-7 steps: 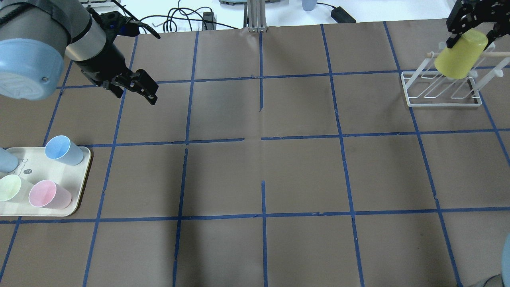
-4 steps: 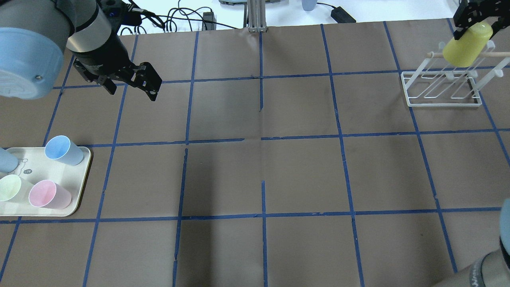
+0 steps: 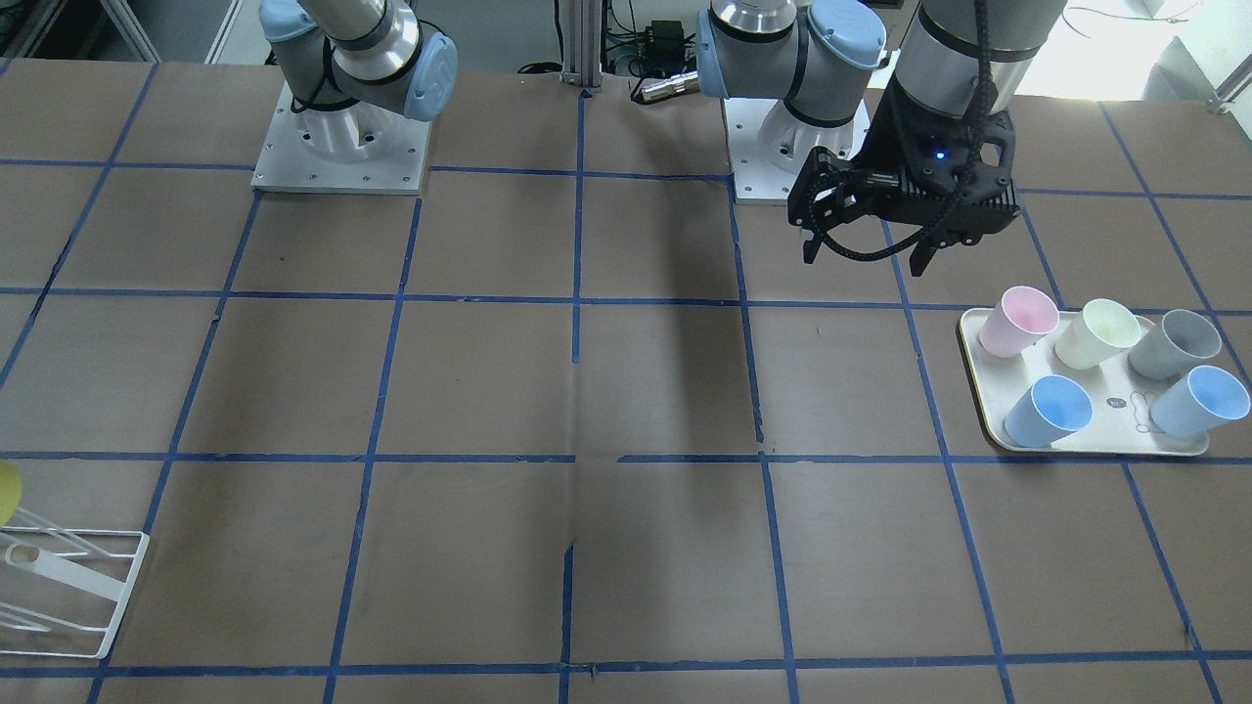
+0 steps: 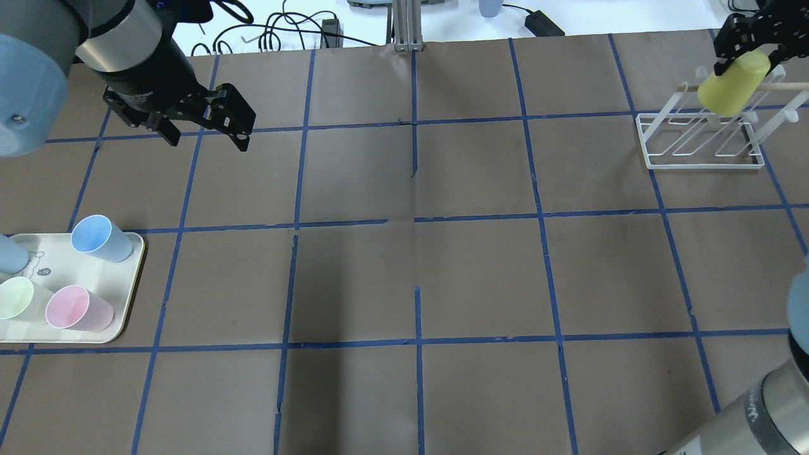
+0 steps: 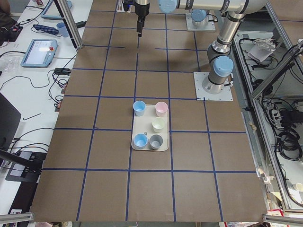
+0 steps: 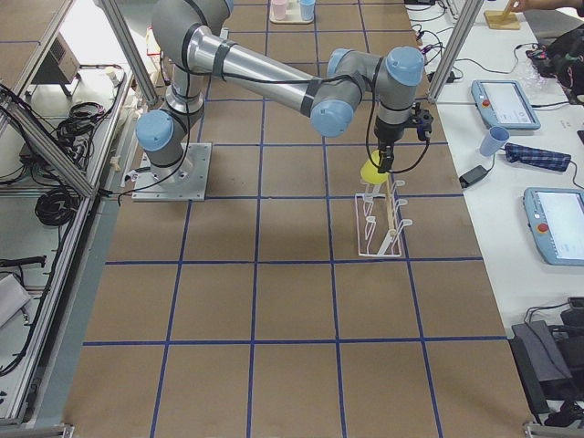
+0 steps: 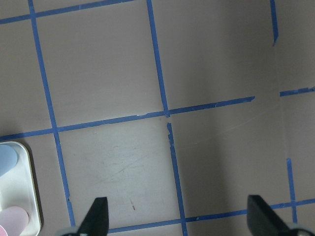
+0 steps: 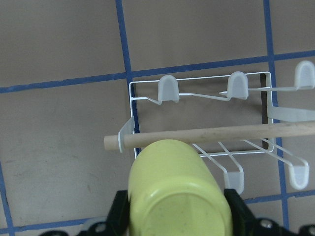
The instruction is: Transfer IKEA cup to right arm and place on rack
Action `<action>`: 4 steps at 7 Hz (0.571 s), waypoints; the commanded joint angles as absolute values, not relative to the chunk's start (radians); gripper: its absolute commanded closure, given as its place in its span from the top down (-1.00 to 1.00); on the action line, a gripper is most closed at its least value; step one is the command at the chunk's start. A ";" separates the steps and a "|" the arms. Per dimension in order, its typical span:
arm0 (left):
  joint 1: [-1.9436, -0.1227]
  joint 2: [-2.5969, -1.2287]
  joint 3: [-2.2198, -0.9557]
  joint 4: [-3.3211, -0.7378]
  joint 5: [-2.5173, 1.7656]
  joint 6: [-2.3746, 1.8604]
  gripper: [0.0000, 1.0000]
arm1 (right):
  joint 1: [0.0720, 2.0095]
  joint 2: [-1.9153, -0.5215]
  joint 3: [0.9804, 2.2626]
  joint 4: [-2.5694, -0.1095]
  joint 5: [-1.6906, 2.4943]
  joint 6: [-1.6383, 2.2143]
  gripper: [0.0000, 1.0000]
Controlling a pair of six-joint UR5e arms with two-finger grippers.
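The bright yellow IKEA cup [image 4: 733,85] is held in my right gripper [image 4: 750,58], which is shut on its base end. The cup hangs tilted, mouth down, over the white wire rack [image 4: 701,161] at the far right corner. In the right wrist view the cup [image 8: 179,196] sits between the fingers [image 8: 118,216], and its far end overlaps the rack's wooden peg [image 8: 221,133]. I cannot tell whether it touches the peg. The exterior right view shows the cup [image 6: 371,169] above the rack [image 6: 379,242]. My left gripper [image 4: 207,136] is open and empty above the table at the far left.
A cream tray [image 4: 136,278] at the left edge holds pink [image 4: 79,308], pale cream [image 4: 16,298] and blue [image 4: 101,238] cups, plus others in the front-facing view [image 3: 1174,344]. Cables and a power brick [image 4: 543,25] lie beyond the far edge.
My right gripper has lowered the yellow cup closer to the rack's peg, so it looks smaller. My left gripper has drawn back toward the far left and turned, still open.
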State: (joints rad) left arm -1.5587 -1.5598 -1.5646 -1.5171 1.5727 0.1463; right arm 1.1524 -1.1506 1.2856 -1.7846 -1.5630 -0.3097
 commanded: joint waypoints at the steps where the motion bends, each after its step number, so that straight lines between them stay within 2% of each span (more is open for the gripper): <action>1: -1.555 -1.559 -1.569 -1.513 1.574 0.149 1.00 | 1.152 -1.146 1.334 -1.834 -1.566 -0.310 -0.75; 4: -1.554 -1.560 -1.559 -1.509 1.574 0.149 1.00 | 1.152 -1.146 1.353 -1.847 -1.566 -0.310 -0.71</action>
State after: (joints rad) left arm -1.5539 -1.5594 -1.5636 -1.5100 1.5745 0.1487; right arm 1.1520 -1.1449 1.3487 -1.8445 -1.5661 -0.3102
